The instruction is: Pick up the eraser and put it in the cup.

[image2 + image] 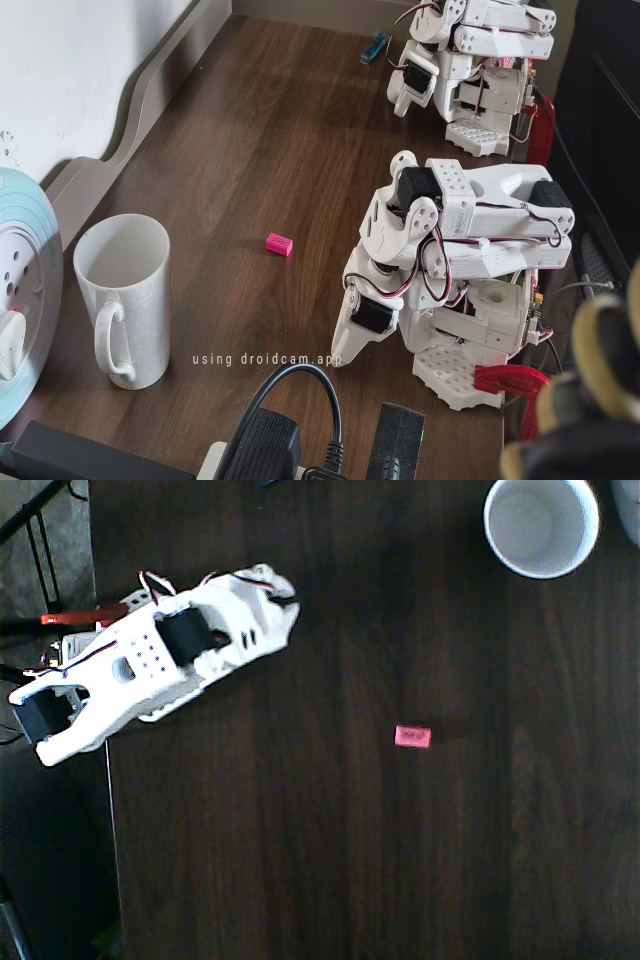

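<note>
Gripper [345,335] pointing down beside arm base, folded; jaws looking closed with nothing between them. Cup [541,524] standing upright on tabletop [300,860], inside showing bare. Eraser [413,736] lying flat on open tabletop, well apart from cup and gripper, nothing standing between. Print on eraser too faint to read. Black plug and cable [300,420] sitting at near edge in fixed view.

Quick count: one pink eraser [412,736] sitting near the table's middle, and one white cup [541,524] up at 1 o'clock in the overhead view. Plus one white arm [150,665] over at 9 o'clock.
</note>
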`<state>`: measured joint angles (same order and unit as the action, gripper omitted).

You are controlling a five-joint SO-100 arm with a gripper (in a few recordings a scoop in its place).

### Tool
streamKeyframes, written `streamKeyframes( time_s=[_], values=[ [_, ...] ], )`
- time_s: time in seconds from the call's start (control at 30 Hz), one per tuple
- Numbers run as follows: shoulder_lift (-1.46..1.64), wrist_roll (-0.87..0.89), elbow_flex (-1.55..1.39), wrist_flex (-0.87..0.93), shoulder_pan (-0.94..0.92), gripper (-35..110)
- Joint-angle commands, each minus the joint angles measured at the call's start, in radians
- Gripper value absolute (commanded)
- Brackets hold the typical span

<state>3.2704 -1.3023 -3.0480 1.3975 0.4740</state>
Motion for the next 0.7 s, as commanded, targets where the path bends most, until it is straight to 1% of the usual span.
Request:
streamKeyframes(
  time_s=[0.0,0.6,0.67],
  values=[
    [0.021,-0.017,-0.009,0.043,0.014,4],
    [0.021,-0.017,-0.009,0.043,0.014,4],
    [0.021,-0.038,-0.009,0.043,0.038,3]
  ],
)
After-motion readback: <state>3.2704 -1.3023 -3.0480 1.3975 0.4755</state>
